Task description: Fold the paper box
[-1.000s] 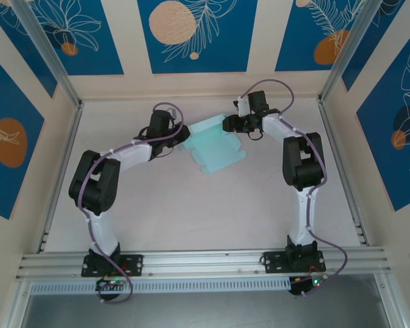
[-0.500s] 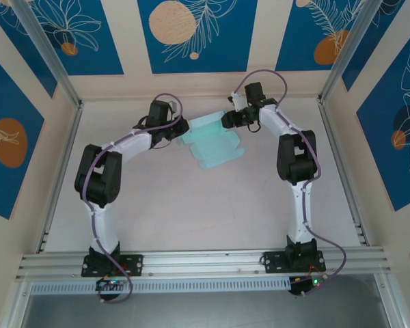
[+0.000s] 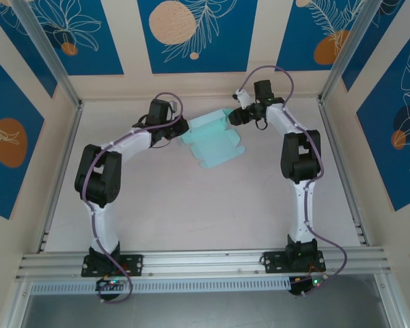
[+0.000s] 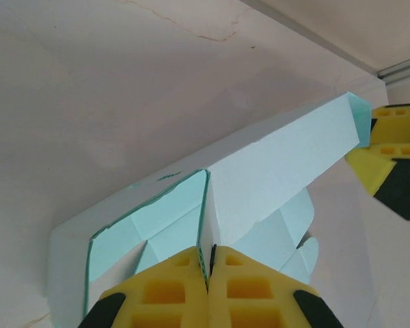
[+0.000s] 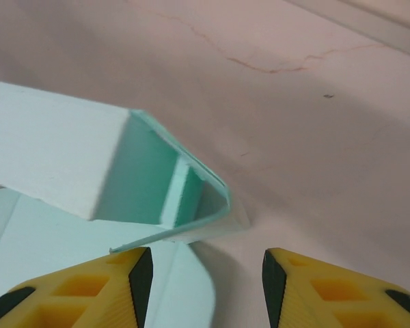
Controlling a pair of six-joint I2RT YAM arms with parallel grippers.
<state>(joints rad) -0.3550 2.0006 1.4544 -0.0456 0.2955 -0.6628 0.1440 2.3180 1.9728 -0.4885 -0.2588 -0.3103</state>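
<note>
I judge the box [image 4: 280,157] half folded, flaps not yet tucked. My left gripper [image 4: 206,258] pinches its wall; my right gripper [image 5: 206,265] stands spread.

Pale pinkish tabletop [image 3: 191,219], blue floral wall panels [image 3: 219,41], aluminium frame rails [image 3: 205,260]

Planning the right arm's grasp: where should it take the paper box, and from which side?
Probably the paper box by its raised open end, coming end-on from the right: the top wall stands off the table, facing the open right gripper; the left gripper pinches the opposite end.
</note>
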